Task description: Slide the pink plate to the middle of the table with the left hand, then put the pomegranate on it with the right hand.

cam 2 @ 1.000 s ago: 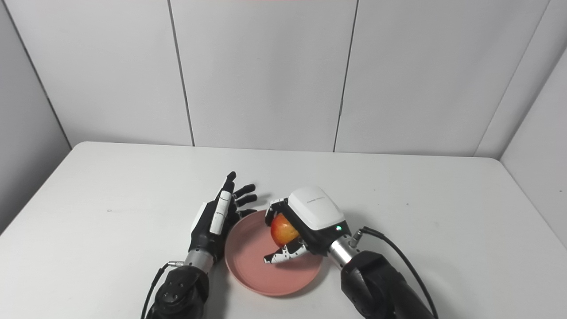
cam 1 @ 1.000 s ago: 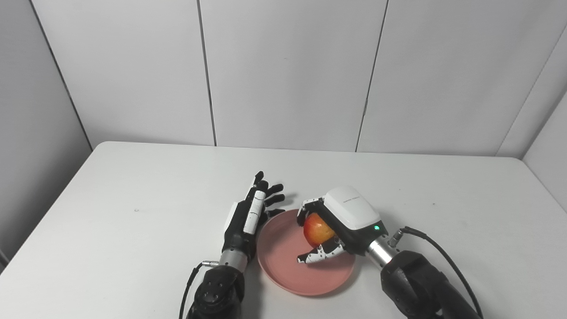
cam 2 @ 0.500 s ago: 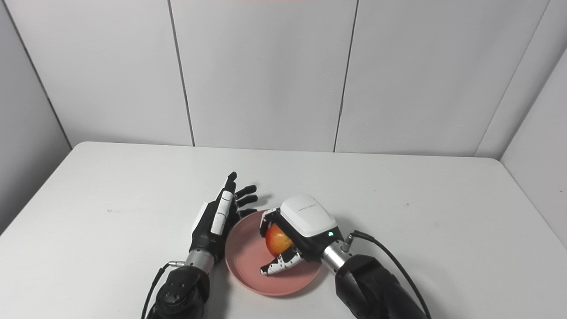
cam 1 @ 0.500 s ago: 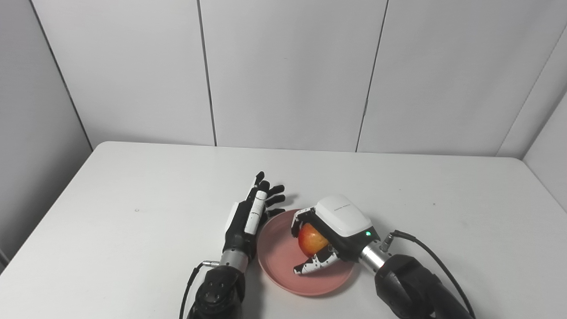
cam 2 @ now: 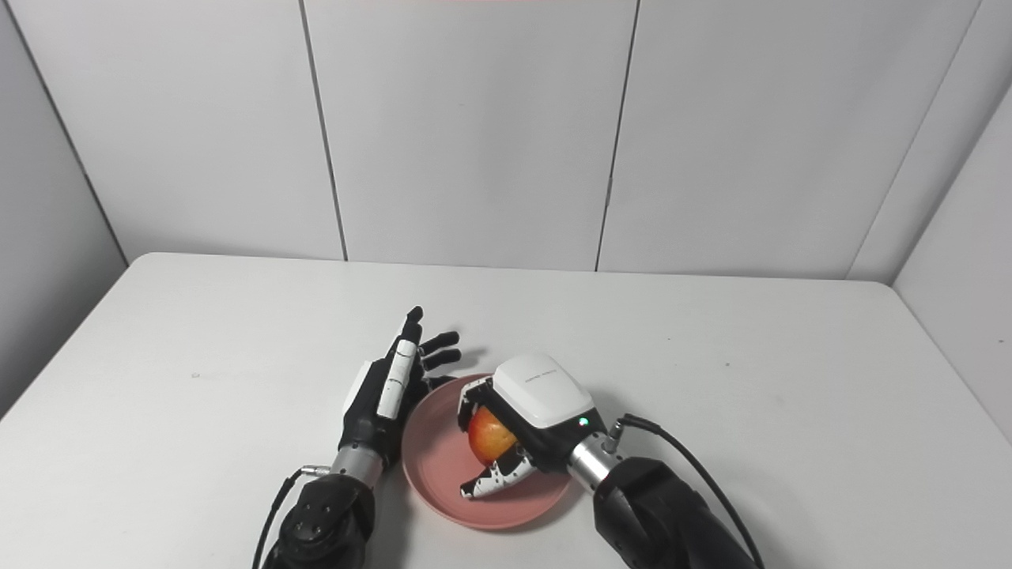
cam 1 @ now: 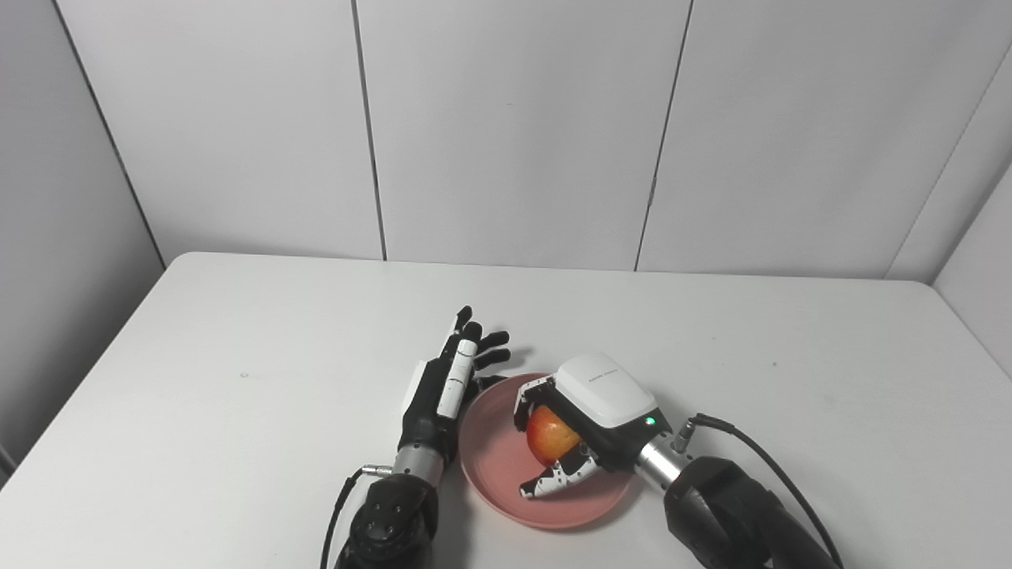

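We held the pomegranate (cam 1: 549, 434), round, smooth and red-yellow, in our right hand (cam 1: 585, 419), fingers curled around it low over the shallow pink plate (cam 1: 490, 466), so we judged it could be set down gently. Our left hand (cam 1: 443, 387) stood open and empty, edge-on on the matte white desk (cam 1: 237, 379) beside the plate's rim, probably steadying it.

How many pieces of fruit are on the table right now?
1. The pomegranate sits in the right hand, over the pink plate. The left hand beside the plate holds nothing. No other fruit shows, though the hands could hide something small.
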Controlling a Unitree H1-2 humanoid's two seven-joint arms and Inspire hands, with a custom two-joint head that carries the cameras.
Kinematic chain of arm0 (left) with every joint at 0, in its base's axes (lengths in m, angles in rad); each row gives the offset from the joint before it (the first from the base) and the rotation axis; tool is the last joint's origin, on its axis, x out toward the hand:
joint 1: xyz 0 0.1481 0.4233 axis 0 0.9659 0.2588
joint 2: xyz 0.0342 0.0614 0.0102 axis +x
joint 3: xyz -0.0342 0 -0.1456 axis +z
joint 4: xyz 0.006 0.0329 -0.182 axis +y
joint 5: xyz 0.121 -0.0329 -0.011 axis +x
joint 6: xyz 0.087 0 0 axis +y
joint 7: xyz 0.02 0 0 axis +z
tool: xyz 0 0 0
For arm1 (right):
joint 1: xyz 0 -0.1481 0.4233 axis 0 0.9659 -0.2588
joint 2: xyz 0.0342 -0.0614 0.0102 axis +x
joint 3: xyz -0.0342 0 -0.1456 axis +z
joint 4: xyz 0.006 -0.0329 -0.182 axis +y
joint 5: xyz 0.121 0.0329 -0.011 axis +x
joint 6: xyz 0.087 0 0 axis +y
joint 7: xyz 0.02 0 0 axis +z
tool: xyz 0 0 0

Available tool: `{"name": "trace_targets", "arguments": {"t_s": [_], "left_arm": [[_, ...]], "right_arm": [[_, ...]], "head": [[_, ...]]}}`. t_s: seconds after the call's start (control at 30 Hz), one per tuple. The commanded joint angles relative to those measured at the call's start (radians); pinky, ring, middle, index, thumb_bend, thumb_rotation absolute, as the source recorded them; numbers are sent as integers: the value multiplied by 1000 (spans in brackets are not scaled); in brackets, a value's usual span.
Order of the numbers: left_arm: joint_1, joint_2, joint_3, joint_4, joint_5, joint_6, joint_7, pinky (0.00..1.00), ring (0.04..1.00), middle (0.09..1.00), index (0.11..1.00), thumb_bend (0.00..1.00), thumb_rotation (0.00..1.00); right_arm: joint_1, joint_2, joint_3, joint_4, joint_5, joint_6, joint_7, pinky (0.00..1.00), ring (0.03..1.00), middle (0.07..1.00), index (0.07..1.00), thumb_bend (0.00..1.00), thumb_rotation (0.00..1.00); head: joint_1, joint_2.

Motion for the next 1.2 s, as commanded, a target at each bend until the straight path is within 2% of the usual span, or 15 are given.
{"name": "trace_targets", "arguments": {"t_s": [0.0, 0.13, 0.17, 0.2, 0.23, 0.27, 0.3, 0.43, 0.57, 0.77, 0.9, 0.93, 1.03, 1.17], "left_arm": [[-15, -9, -6, 4, 9, 9, 5, 598, 773, 799, 1000, 704, 944], [-16, -6, -10, 6, 21, 4, 5, 626, 776, 794, 1000, 711, 947], [-15, -5, -11, 5, 24, 4, 4, 647, 779, 794, 1000, 706, 952], [-14, -5, -12, 3, 26, 5, 4, 649, 779, 794, 1000, 705, 952], [-14, -5, -12, 2, 28, 6, 4, 661, 778, 794, 1000, 701, 956], [-14, -4, -13, 2, 31, 6, 7, 665, 778, 794, 1000, 699, 957], [-15, -4, -14, 3, 34, 6, 8, 707, 775, 791, 1000, 705, 961], [-15, -1, -16, 3, 40, 3, 5, 828, 786, 793, 1000, 702, 973], [-14, 2, -17, 0, 40, -1, -3, 832, 787, 786, 1000, 692, 976], [-12, -1, -14, -5, 30, 4, -7, 818, 788, 774, 1000, 685, 965], [-13, -1, -13, -4, 30, 10, -7, 785, 792, 778, 1000, 688, 968], [-13, -2, -13, -5, 31, 13, -6, 739, 783, 793, 1000, 693, 966], [-12, -5, -7, -6, 13, 19, -16, 712, 780, 823, 1000, 701, 956], [-12, -11, 1, -7, 0, 24, -16, 654, 788, 804, 1000, 740, 932]], "right_arm": [[-45, 3, -9, -28, -3, -25, -10, 289, 367, 470, 489, 509, 162], [-44, -1, -9, -26, -5, -30, -11, 372, 469, 546, 495, 509, 171], [-43, -2, -9, -26, -5, -30, -10, 421, 516, 583, 568, 603, 326], [-43, -3, -8, -26, -6, -30, -10, 428, 522, 588, 583, 623, 359], [-43, -3, -8, -26, -7, -30, -11, 454, 543, 604, 622, 674, 450], [-44, -6, -7, -22, -11, -36, -17, 462, 549, 609, 635, 691, 481], [-45, -7, -6, -20, -14, -40, -21, 499, 566, 619, 648, 707, 549], [-47, -11, -6, -13, -25, -49, -34, 593, 623, 657, 673, 730, 723], [-48, -8, -10, -9, -25, -57, -49, 609, 643, 673, 684, 723, 745], [-48, -5, -21, -8, -10, -66, -61, 599, 645, 679, 689, 715, 721], [-50, -4, -30, -12, -4, -69, -66, 566, 624, 671, 693, 711, 718], [-50, -3, -33, -12, -3, -70, -69, 556, 619, 665, 691, 713, 735], [-53, -1, -62, -28, 34, -88, -90, 526, 592, 644, 674, 708, 741], [-54, 24, -140, -63, 135, -85, -116, 496, 592, 662, 664, 702, 842]], "head": [[0, -1], [0, -1], [-1, 1], [-1, 1], [-1, 1], [-1, 1], [-1, 1], [-3, 2], [-4, 3], [-4, 4], [-5, 3], [-5, 3], [-4, 3], [-4, 3]]}}
